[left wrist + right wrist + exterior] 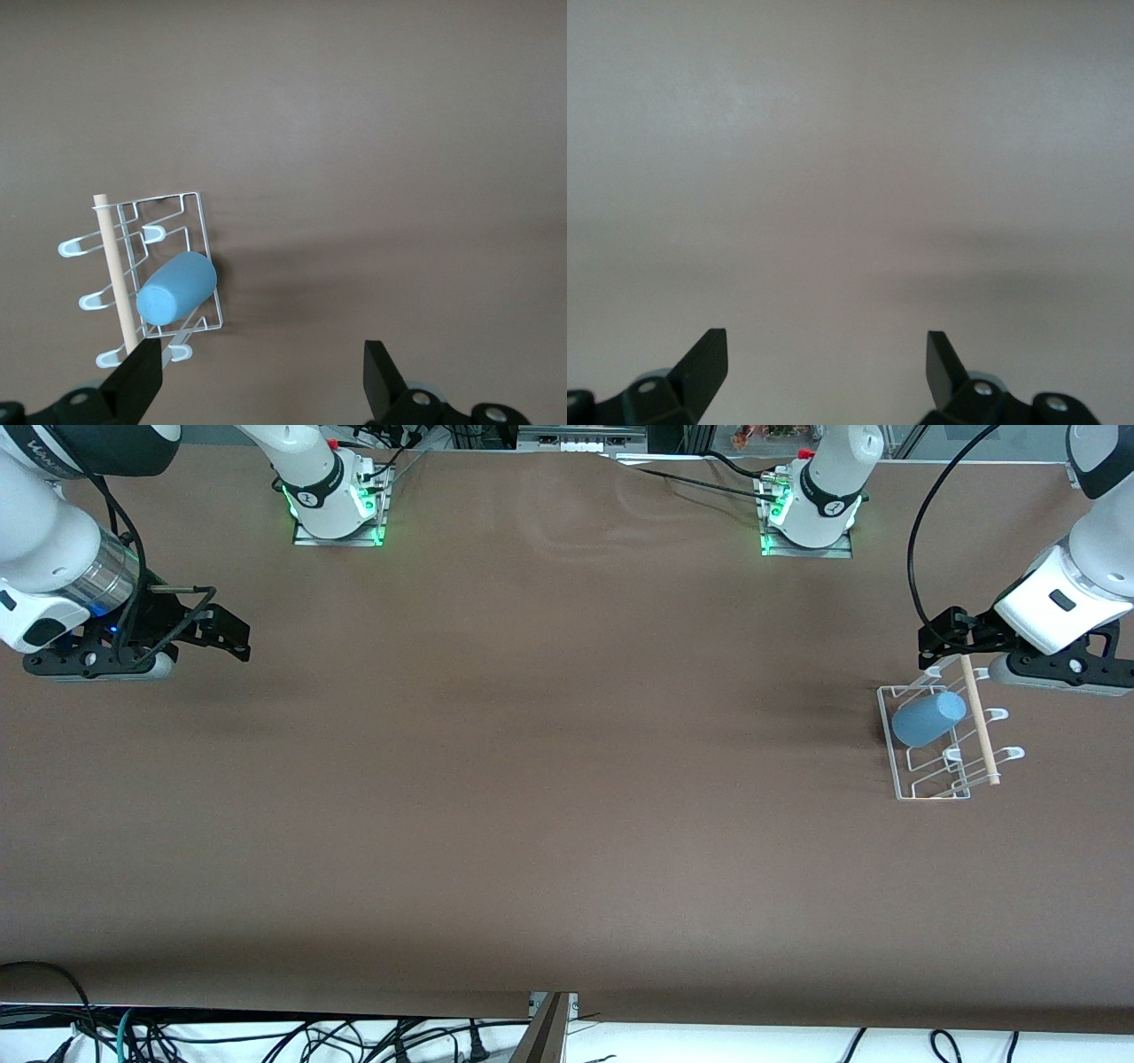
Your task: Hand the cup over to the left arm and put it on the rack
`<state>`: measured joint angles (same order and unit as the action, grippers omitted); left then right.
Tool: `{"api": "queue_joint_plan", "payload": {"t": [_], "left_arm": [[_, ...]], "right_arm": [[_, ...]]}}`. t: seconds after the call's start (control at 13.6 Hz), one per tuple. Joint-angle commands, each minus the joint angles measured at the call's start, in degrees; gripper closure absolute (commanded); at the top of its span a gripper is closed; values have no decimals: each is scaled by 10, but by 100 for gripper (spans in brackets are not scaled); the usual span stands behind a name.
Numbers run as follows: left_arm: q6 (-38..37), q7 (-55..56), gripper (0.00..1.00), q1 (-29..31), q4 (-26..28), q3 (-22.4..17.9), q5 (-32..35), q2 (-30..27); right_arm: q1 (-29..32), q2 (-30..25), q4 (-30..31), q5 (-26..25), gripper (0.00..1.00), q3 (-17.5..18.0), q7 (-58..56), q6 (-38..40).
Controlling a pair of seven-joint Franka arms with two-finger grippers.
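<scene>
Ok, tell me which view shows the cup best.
The left wrist view: the cup fills more of the picture there, lying tilted on the rack beside the dowel. The front view shows it smaller, on the rack at the left arm's end of the table. The right wrist view shows only bare table.

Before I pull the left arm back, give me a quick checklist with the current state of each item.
1. cup resting on the rack, lying tilted on the wires: ok.
2. left gripper jaws open, holding nothing: ok.
3. left gripper apart from the cup: ok.
4. left gripper clear of the rack's wooden dowel: cannot tell; one finger overlaps its end in the left wrist view.
5. right gripper open, empty, waiting over bare table at its own end: ok.
</scene>
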<state>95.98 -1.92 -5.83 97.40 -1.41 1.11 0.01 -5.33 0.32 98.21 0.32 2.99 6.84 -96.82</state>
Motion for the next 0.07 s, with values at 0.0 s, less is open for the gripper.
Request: {"api": "queue_joint_plan", "payload": {"t": [0.0], "left_arm": [[7, 10, 0, -9, 10, -7, -7, -8]], "right_arm": [[-1, 4, -10, 1, 1, -1, -5, -1]]}}
